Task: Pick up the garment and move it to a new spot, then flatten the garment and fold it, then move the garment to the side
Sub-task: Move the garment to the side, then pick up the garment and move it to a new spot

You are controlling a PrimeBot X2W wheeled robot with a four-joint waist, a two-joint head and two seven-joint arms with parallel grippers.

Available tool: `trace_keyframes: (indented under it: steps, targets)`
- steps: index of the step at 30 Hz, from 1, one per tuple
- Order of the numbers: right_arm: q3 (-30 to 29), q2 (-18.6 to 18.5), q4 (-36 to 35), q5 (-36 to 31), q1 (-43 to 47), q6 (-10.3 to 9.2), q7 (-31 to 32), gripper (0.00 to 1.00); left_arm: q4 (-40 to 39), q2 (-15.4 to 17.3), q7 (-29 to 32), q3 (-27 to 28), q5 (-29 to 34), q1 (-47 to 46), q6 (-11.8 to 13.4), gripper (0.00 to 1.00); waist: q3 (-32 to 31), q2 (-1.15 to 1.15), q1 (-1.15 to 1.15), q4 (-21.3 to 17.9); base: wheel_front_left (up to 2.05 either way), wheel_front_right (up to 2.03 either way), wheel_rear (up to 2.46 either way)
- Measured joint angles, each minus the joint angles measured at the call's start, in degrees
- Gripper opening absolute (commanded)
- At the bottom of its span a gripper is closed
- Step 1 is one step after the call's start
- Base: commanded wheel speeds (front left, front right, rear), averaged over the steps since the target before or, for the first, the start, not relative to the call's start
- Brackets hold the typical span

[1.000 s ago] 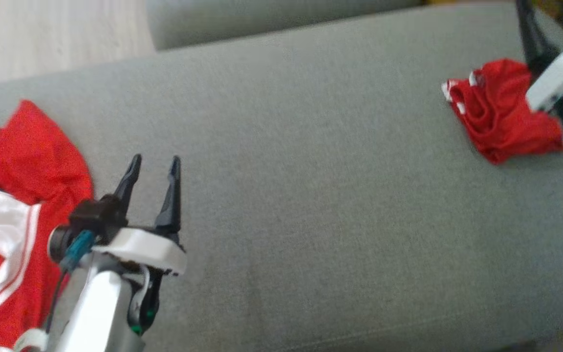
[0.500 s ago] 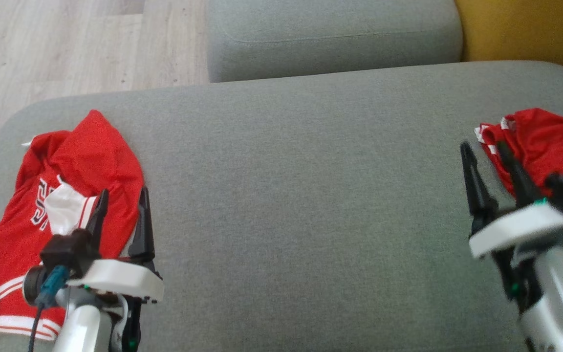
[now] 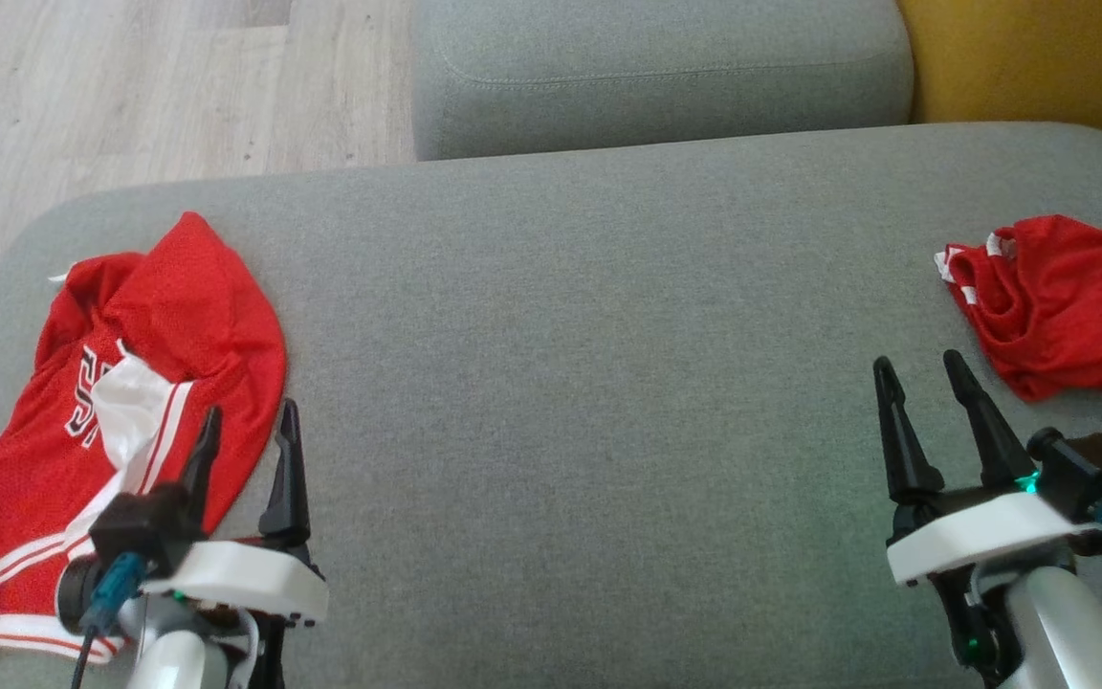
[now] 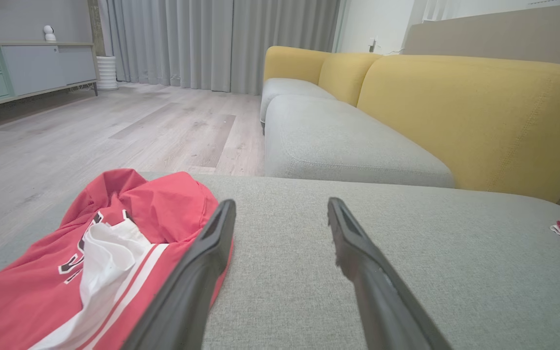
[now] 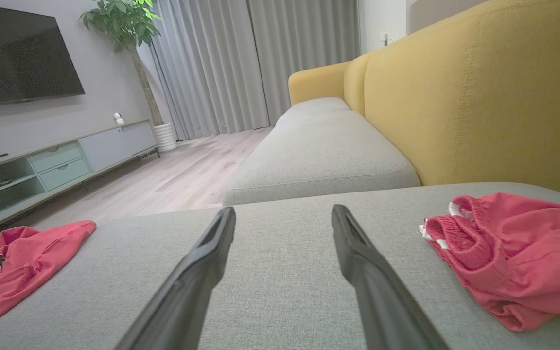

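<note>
The left gripper [image 3: 252,410] has its two dark fingers spread wide and nothing is between them. The right gripper [image 3: 917,362] is the same, wide apart and empty. Both hang low over the grey cushion [image 3: 561,383], with the fingers pointing forward toward a second grey seat [image 3: 656,77]. Just at the outer side of the left gripper lies the red jersey [image 3: 144,325], a loose garment with white stripes and dark letters, crumpled and partly doubled over itself. In the left wrist view its near edge runs under the left finger, but whether the finger touches the cloth I cannot tell. Beyond the jersey the cushion ends and the wooden floor [image 3: 130,86] begins. Near the right gripper, ahead and to its outer side, sits a smaller red bundle [image 3: 1058,306] with white trim, bunched up and apart from the fingers. A wide stretch of cushion separates the two grippers. Which piece is the garment of the task is not certain. I judge it is the jersey, because it lies unfolded, while the bundle looks like something put aside. So the step in hand seems to be the first one, the picking up, and it is not yet begun. The next move calls for turning the left gripper outward over the jersey, lowering it onto a raised fold, and closing on the cloth only, not on the cushion fabric.
</note>
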Motion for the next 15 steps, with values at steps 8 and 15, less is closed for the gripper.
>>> trace_keyframes:
  steps: [8, 15]
  targets:
    - [-0.18, 0.15, 0.21, -0.44, -0.01, 0.00, -0.41, 1.00, 0.16, -1.02, 0.00, 0.85, 1.01, 0.12, -1.01, 1.00, -0.11, 0.00, 0.00, 0.07, 0.00, 0.00, 0.00]
    - [0.30, 1.55, 0.22, -0.86, 0.04, 0.00, -0.29, 1.00, 0.77, -1.27, 0.00, 1.27, 2.00, -0.14, -1.03, 1.00, -0.43, 0.00, 0.00, 3.73, 0.00, 0.00, 0.00]
